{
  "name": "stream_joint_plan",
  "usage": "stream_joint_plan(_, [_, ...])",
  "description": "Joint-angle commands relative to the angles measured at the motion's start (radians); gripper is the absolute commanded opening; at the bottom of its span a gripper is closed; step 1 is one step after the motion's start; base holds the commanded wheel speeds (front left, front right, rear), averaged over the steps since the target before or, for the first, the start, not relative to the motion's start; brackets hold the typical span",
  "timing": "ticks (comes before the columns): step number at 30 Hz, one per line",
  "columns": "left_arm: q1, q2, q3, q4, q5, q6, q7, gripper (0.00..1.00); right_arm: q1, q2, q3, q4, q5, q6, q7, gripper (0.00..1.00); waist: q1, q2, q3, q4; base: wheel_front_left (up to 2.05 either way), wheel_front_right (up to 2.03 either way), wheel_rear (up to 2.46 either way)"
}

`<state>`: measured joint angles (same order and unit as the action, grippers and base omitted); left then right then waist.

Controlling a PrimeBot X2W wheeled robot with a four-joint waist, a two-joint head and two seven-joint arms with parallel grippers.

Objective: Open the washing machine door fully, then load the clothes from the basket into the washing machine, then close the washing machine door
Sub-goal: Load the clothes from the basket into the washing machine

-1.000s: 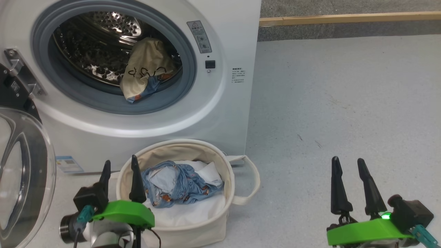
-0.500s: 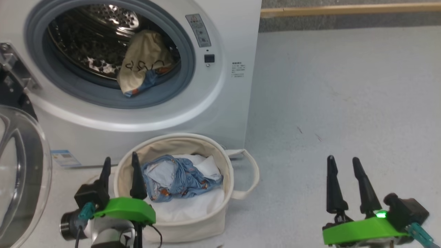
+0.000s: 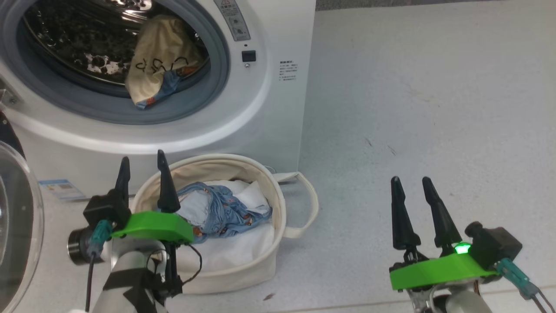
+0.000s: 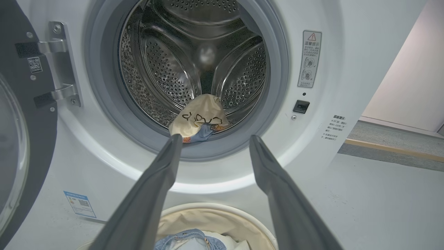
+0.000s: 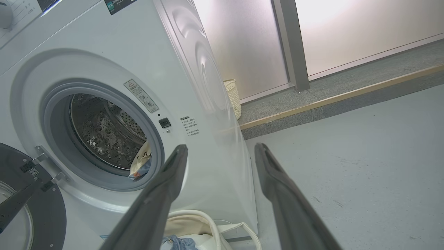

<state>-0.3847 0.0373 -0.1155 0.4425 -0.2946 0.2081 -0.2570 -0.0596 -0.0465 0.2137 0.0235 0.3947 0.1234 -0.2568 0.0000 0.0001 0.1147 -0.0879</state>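
The washing machine (image 3: 260, 113) stands with its door (image 3: 19, 226) swung open to the left. A cream garment (image 3: 154, 61) with black print hangs over the grey drum mouth (image 4: 194, 118). In front of the machine sits the basket (image 3: 271, 217), holding a light blue garment (image 3: 226, 211) on a white sheet. My left gripper (image 3: 141, 171) is open at the basket's left rim, nothing between its fingers. My right gripper (image 3: 412, 189) is open over the bare floor to the right. The door's black rim and hinge (image 4: 57, 64) show in the left wrist view.
The grey floor (image 3: 434, 108) spreads to the right of the machine. A wooden strip (image 5: 347, 93) edges a raised step behind, with a pale woven bin (image 5: 233, 95) beside the machine's side panel. One basket handle (image 3: 306, 208) sticks out to the right.
The head camera has tilted down, so the whole picture has slid upward and left. Both grippers stay open and sit slightly higher in the view.
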Motion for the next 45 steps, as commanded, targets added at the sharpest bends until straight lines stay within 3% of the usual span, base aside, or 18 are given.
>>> stream_joint_plan(1, [-0.045,0.013,0.031,-0.045,-0.004,0.007,-0.005,1.00,-0.047,-0.004,0.020,-0.037,0.000,0.007,-0.005,1.00,0.0000,-0.0001,0.014,-0.009,0.00,0.00,0.00])
stream_joint_plan(14, [0.045,0.013,0.065,-0.043,0.054,-0.023,-0.005,1.00,0.007,-0.004,-0.025,-0.048,0.001,0.007,-0.005,1.00,0.0000,-0.0001,-0.067,-0.032,0.00,0.00,0.00])
stream_joint_plan(23, [0.019,0.014,0.072,0.012,0.112,-0.068,-0.005,1.00,0.027,-0.004,-0.022,-0.072,-0.008,0.007,-0.005,1.00,0.0000,-0.0001,-0.049,-0.037,0.00,0.00,0.00])
stream_joint_plan(36, [-0.284,0.080,0.112,0.248,0.131,-0.121,-0.005,1.00,-0.065,-0.004,0.001,-0.104,-0.006,0.007,-0.005,1.00,0.0000,-0.0001,0.205,-0.073,0.00,0.00,0.00])
stream_joint_plan(45, [-0.673,0.183,0.133,0.509,0.130,-0.117,0.003,1.00,-0.176,-0.004,0.021,-0.124,0.002,0.007,-0.005,1.00,0.0000,-0.0001,0.453,-0.105,0.00,0.00,0.00])
